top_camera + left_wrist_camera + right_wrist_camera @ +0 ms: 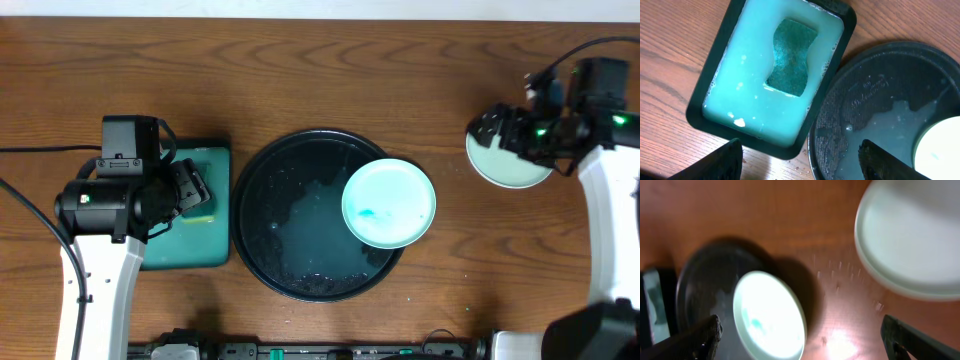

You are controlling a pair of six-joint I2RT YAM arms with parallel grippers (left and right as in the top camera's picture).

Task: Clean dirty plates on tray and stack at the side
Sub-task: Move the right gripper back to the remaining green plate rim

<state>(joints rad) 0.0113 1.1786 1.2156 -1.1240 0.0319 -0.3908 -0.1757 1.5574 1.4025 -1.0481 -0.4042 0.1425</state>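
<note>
The round black tray (285,190) sits mid-table, wet with soapy water. A mint plate (389,203) with a small teal smear lies on the tray's right side, overlapping the rim; it also shows in the right wrist view as the smeared plate (770,315). On the bare wood to the right lies a pale plate (510,168), with a second rim showing under the same plate (910,235). My right gripper (497,133) hovers over this plate, open and empty (805,340). My left gripper (195,190) is open and empty (800,167) over the teal tray.
A rectangular teal tray (190,262) with a dark rim (712,60) stands left of the black tray, filled with milky soapy water. A green sponge (791,57) lies in it. Water droplets dot the wood between the black tray and the side plate.
</note>
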